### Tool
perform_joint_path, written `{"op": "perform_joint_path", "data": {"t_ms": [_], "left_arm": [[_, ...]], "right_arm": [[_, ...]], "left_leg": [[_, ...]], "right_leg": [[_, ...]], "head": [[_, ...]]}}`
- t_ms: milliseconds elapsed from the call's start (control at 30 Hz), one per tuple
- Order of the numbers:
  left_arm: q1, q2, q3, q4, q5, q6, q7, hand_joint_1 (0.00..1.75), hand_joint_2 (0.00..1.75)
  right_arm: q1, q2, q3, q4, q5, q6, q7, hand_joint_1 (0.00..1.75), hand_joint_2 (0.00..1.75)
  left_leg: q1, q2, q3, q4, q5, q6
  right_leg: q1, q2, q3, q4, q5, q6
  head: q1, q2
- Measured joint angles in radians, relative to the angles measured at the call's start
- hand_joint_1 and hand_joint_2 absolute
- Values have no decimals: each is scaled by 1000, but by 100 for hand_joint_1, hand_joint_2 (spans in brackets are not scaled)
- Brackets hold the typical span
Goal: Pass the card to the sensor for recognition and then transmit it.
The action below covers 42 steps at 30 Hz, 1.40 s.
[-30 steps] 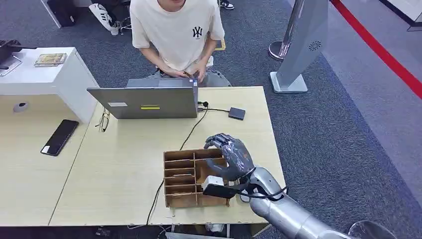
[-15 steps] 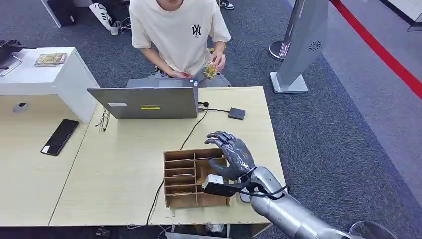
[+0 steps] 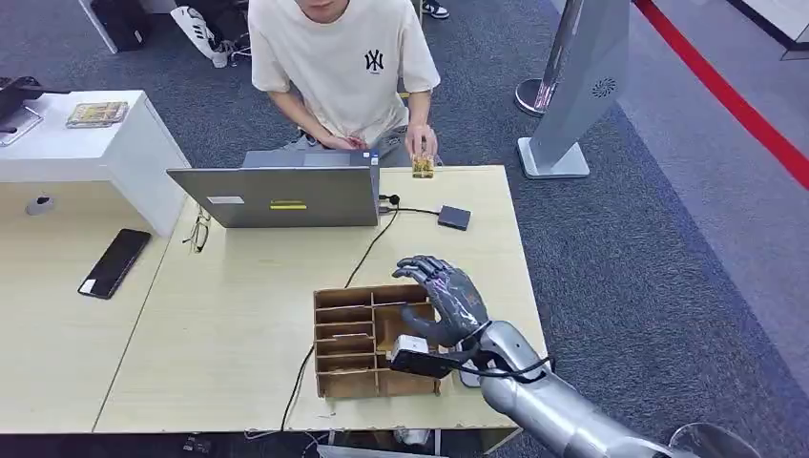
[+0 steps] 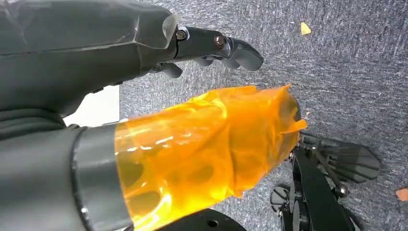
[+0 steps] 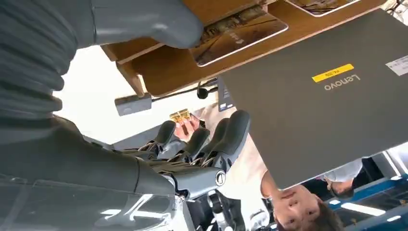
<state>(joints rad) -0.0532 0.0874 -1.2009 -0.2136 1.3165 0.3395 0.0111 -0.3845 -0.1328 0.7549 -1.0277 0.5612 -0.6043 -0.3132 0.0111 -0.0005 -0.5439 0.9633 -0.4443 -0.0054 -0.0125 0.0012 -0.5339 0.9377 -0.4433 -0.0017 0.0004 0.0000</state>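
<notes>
A person across the table holds a small gold card (image 3: pixel 423 167) down at the table's far edge; the right wrist view shows the same card (image 5: pixel 180 115) beyond my fingers (image 5: pixel 210 138). The sensor (image 3: pixel 454 217), a small dark grey square on a cable, lies on the table just nearer than the card, and appears as a grey block (image 5: pixel 133 104) in the wrist view. My right hand (image 3: pixel 448 298) hovers over the right side of the wooden divider box (image 3: pixel 336 382), fingers apart, holding nothing. Printed cards (image 5: pixel 238 31) lie in the box. My left hand (image 4: pixel 120 57) hangs over carpet, empty, its thumb (image 4: pixel 207 139) wrapped in orange film.
An open grey laptop (image 3: pixel 277 196) stands at the table's far side, its cable (image 3: pixel 367 250) running back past the box. Glasses (image 3: pixel 197 232) and a black phone (image 3: pixel 114 262) lie to the left. A white cabinet (image 3: pixel 86 143) stands at the far left, a grey stand (image 3: pixel 572 95) at the right.
The person has brought the card from in front of their body down to the table's far edge. My right hand has stayed over the box.
</notes>
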Motion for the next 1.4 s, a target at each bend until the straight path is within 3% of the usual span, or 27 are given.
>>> {"op": "perform_joint_path", "data": {"t_ms": [267, 800, 1400], "left_arm": [[0, 0, 0, 0, 0, -2, 2, 0, 0], [0, 0, 0, 0, 0, -2, 3, 0, 0], [0, 0, 0, 0, -2, -2, 8, 0, 0]], "right_arm": [[0, 5, 3, 0, -11, 23, 3, 73, 175], [0, 18, 5, -1, -43, 44, -10, 63, 175], [0, 27, 12, -1, -58, 53, -14, 68, 175]], "left_leg": [[0, 0, 0, 0, 0, 0], [0, 0, 0, 0, 0, 0], [0, 0, 0, 0, 0, 0]], "right_leg": [[0, 0, 0, 0, 0, 0], [0, 0, 0, 0, 0, 0], [0, 0, 0, 0, 0, 0]], "head": [[0, 0], [0, 0], [0, 0]]}}
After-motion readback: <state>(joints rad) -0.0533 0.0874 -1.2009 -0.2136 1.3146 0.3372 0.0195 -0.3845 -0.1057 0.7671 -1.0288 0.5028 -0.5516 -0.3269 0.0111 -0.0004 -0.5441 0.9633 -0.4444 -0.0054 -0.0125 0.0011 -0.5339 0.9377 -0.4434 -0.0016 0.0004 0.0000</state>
